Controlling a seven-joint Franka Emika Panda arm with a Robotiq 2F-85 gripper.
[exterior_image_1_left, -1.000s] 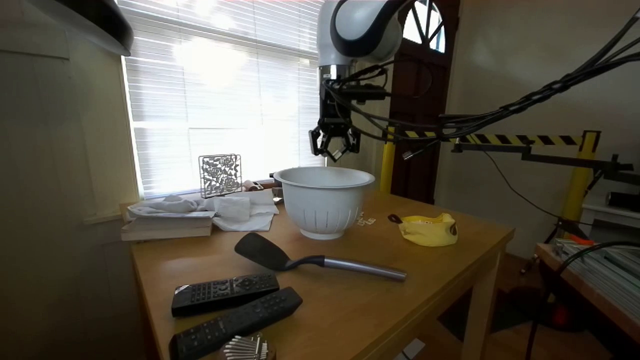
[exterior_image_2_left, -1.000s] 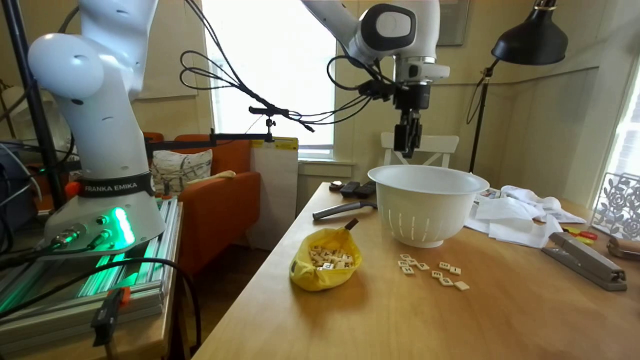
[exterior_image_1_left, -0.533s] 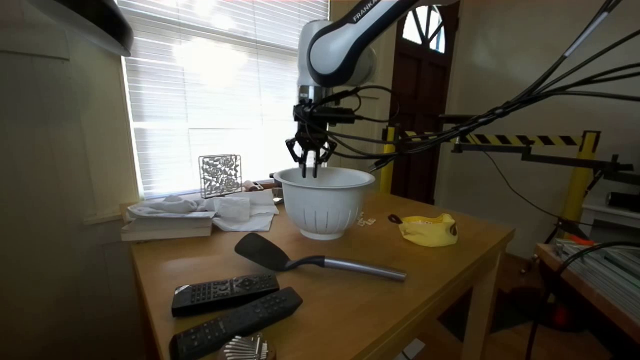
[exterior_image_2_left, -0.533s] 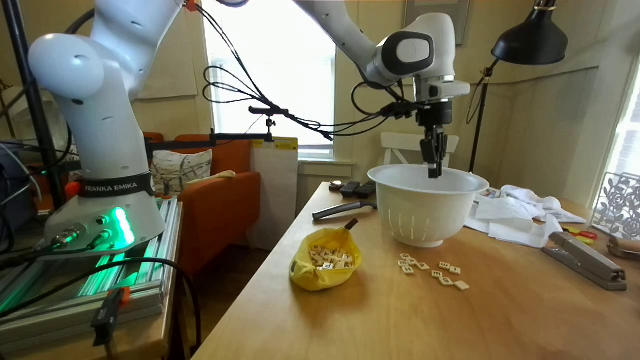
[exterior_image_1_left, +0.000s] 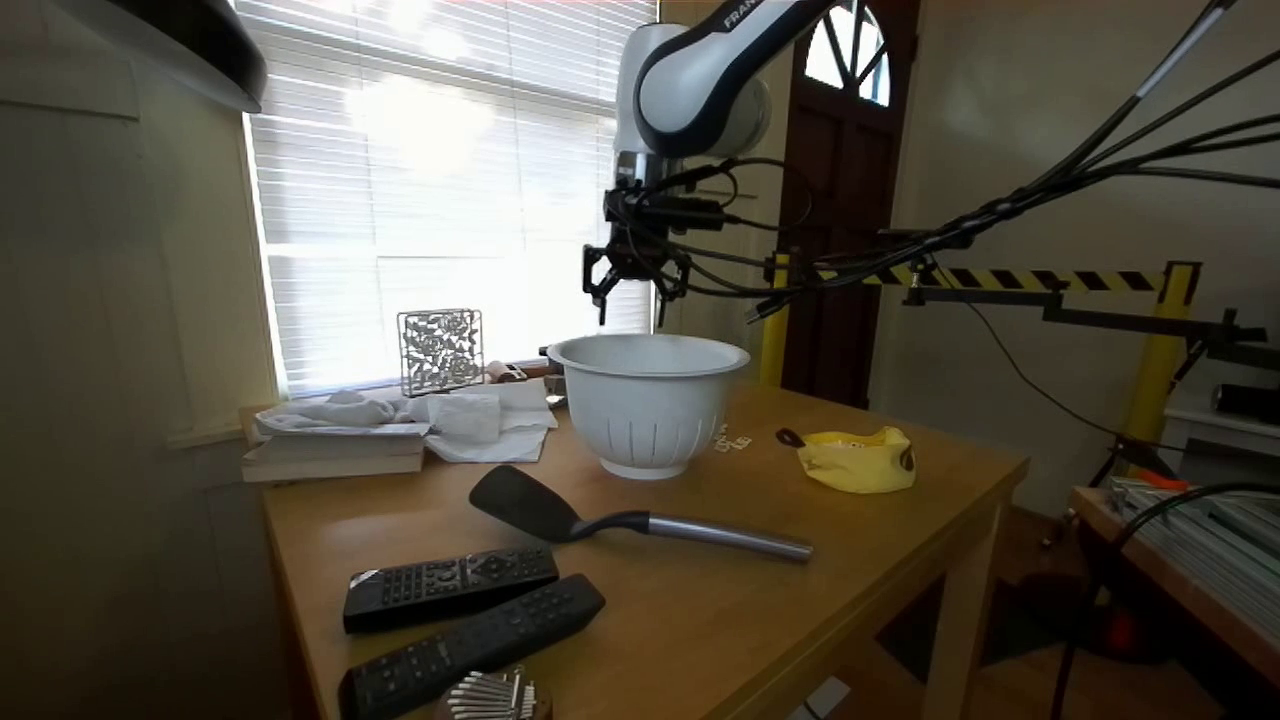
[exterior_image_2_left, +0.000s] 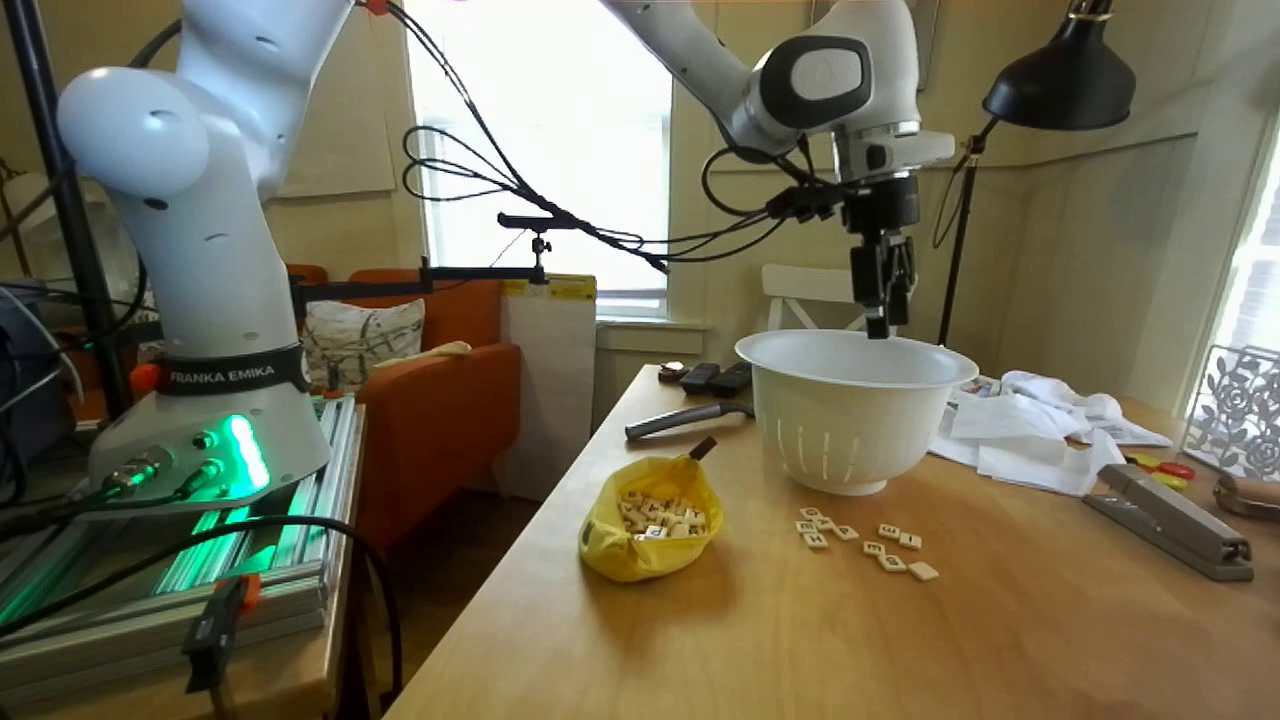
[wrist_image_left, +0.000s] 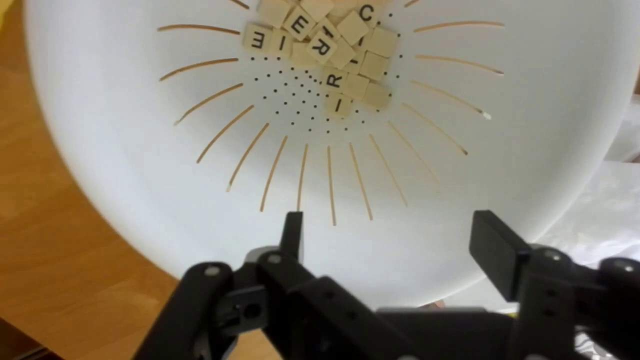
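The hand (exterior_image_1_left: 632, 320), raised and spread wide from its narrower, lower pose of a moment earlier, is seen empty above the white colander (exterior_image_1_left: 650, 415), on whose bottom letter tiles (wrist_image_left: 322, 47) are gathered; a completed release is suggested.

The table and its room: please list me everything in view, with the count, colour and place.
Table: one, brown, centre
Colander: one, white, on table
Bag: one, yellow, on table
Tiles: many, cream, in colander and bag, on table
Remotes: two, black, on table
Spatula: one, black and silver, on table
Kalimba (probably): one, brown and silver, by remotes
Stapler: one, grey, on table
Papers: several, white, on table
Rack: one, grey, near papers
Lamp: one, black, near table
Chair: one, white, in background
Armchair: one, orange, in background
Door: one, brown, in background
Windows: at least two, bright, in background
Arm: one, white, above table
Cables: several, black, near arm
Tool: one, black, open above colander
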